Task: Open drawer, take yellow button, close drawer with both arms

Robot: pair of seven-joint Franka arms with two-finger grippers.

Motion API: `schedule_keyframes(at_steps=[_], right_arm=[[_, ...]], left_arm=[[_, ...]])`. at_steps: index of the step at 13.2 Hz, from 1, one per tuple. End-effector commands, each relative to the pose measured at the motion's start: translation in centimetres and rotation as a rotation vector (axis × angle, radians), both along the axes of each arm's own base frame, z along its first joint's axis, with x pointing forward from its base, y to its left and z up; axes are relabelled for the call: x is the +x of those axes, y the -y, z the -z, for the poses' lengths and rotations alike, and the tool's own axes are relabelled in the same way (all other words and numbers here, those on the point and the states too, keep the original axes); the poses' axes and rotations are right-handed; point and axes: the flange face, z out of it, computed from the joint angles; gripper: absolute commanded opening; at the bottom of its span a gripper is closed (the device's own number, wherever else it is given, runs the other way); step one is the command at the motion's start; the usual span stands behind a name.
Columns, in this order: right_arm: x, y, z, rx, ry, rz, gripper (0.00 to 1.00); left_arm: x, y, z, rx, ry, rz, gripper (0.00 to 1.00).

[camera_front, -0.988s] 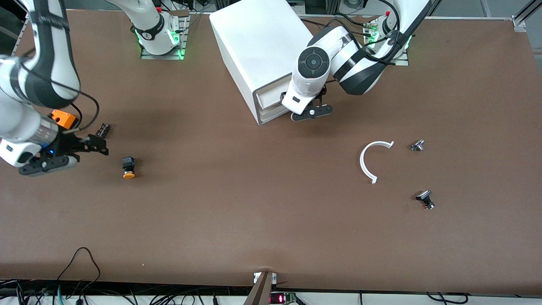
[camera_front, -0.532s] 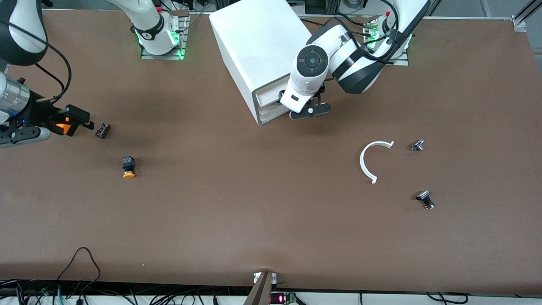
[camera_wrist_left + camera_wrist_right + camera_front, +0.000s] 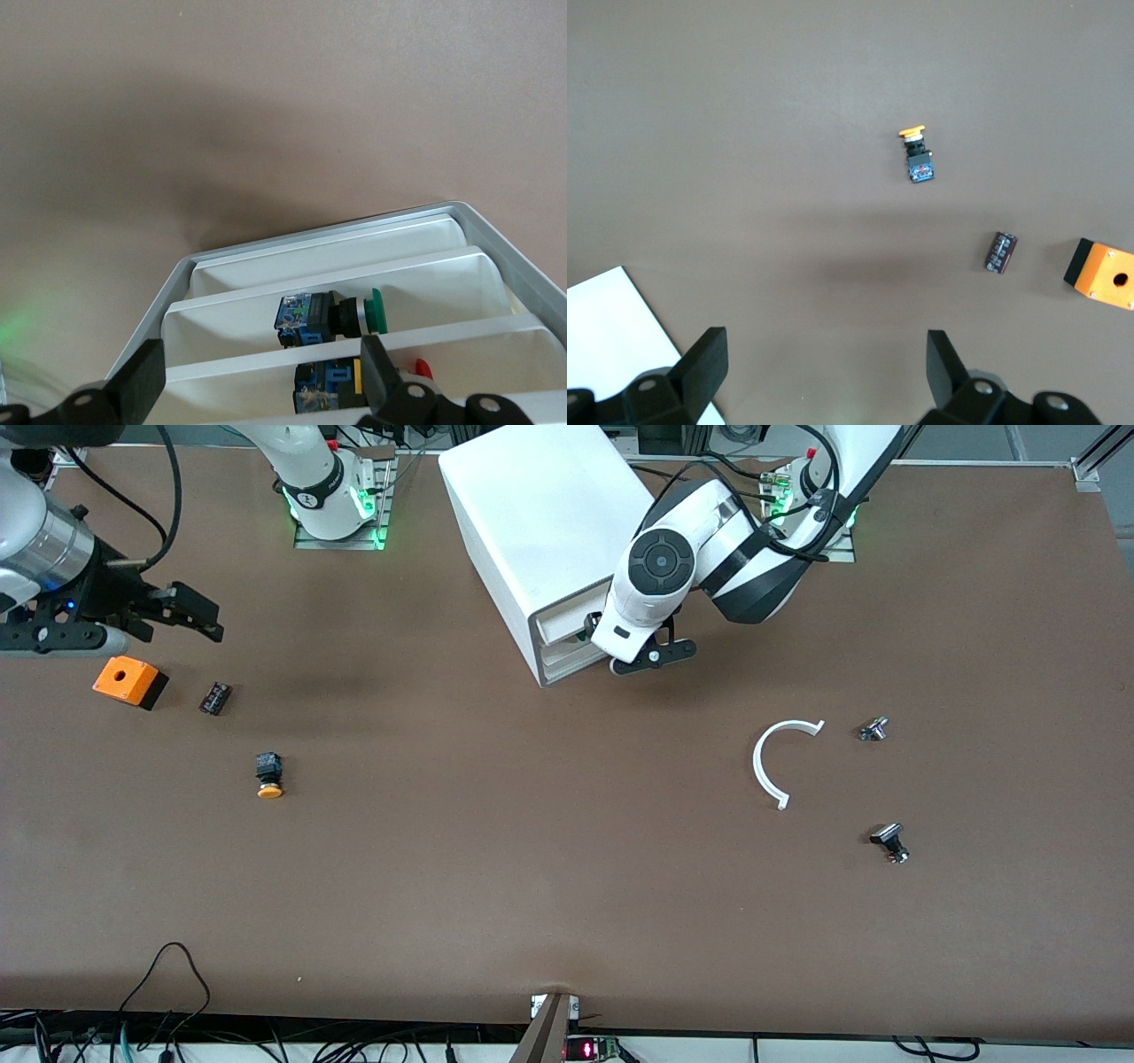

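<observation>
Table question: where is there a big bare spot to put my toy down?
The widest bare stretch of the brown table lies between the small orange-capped button and the white curved plastic strip, nearer the front camera than the big white cabinet. It is crowded around the orange box with a hole and small black block.

No readable text, label or number on anything here.

- one white cabinet;
- one orange-capped button on the table;
- two silver buttons;
- one orange box;
- one white arc;
- two grippers
</observation>
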Motion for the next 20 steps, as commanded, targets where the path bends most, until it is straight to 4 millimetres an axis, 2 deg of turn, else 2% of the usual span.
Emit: schedule_keyframes(at_steps=[1, 5, 8, 12, 17, 19, 20], right_arm=[[0.1, 1.5, -0.6, -0.015, 0.000, 0.030, 0.99], [0.9, 2.3, -0.5, -0.030, 0.027, 0.044, 0.99], [1.9, 2.7, 1.2, -0.026, 0.063, 0.054, 0.99], [1.8, 2.8, 1.9, -0.024, 0.095, 0.055, 0.99], [1.8, 3.2, 1.5, -0.065, 0.110, 0.050, 0.99], [1.9, 4.5, 1.0, -0.066, 0.117, 0.068, 0.99], [1.9, 3.1, 0.8, -0.066, 0.119, 0.038, 0.99]], left_arm=[[-0.8, 0.1, -1.0, -0.002, -0.019, -0.001, 0.97], [-0.9, 0.2, -1.3, -0.037, -0.054, -0.034, 0.97], [-1.2, 0.6, -1.0, -0.057, -0.092, -0.057, 0.97], [-1.8, 0.8, -0.4, -0.047, -0.104, -0.050, 0.97], [-2.3, 1.2, 0.2, -0.043, -0.117, -0.039, 0.97], [-2.2, 1.2, 0.3, -0.042, -0.120, -0.042, 0.97], [-2.3, 1.2, 0.4, -0.042, -0.122, -0.041, 0.97]])
